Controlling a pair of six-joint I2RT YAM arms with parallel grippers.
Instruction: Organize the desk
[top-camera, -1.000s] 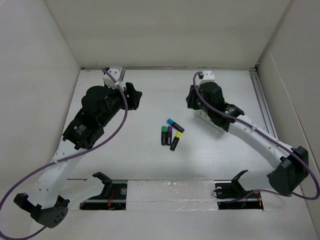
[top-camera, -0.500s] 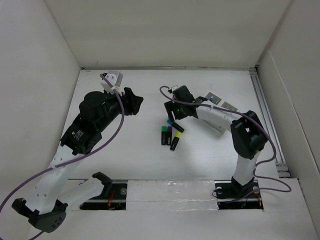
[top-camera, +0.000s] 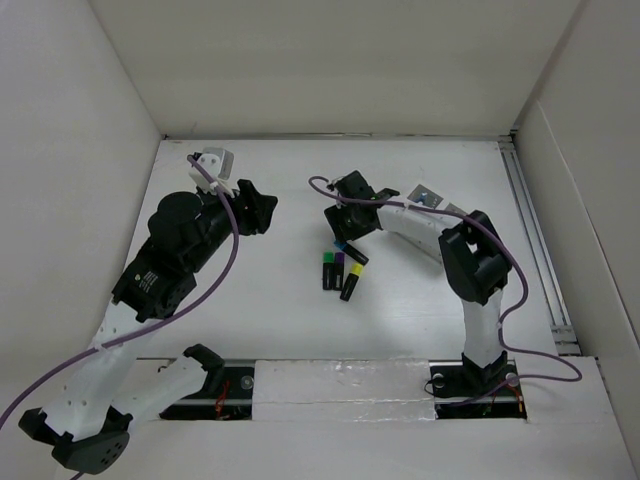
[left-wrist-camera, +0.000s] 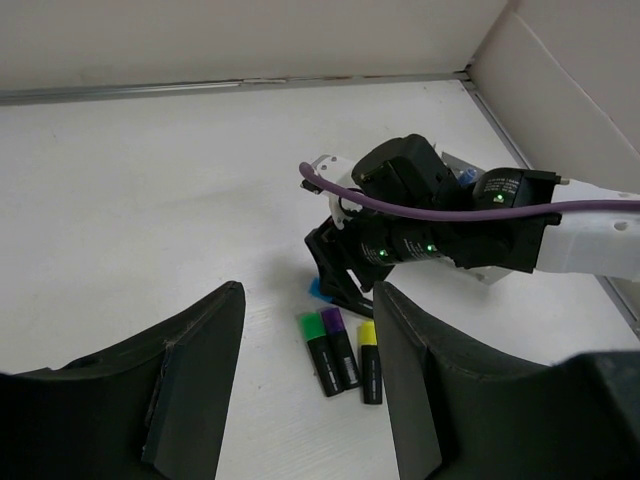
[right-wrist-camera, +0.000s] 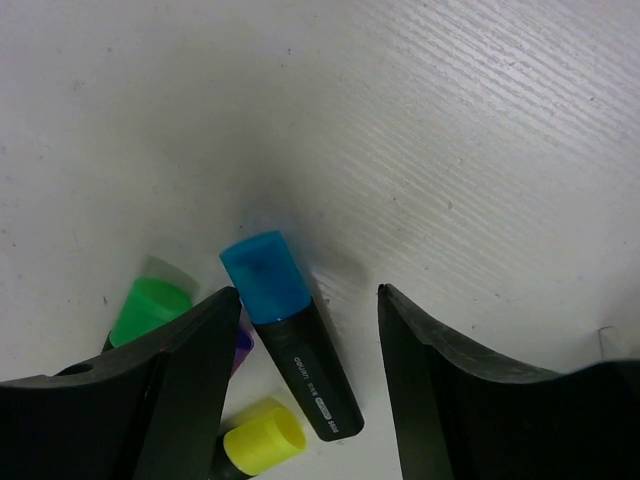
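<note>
Right wrist: right gripper (right-wrist-camera: 305, 295) wide open, blue-capped highlighter (right-wrist-camera: 288, 325) between its jaws, lower centre | left gripper (left-wrist-camera: 308, 290) open, empty | white table (top-camera: 300, 320) fills mid-frame of top view

**Right gripper at the blue marker**

The right gripper (top-camera: 340, 230) hangs at the blue marker (top-camera: 350, 252)'s cap. Just beyond it, toward the bases, the green marker (top-camera: 327, 271), purple marker (top-camera: 339, 268) and yellow marker (top-camera: 351, 284) lie side by side. The left gripper (top-camera: 264, 207) is well apart.
</note>
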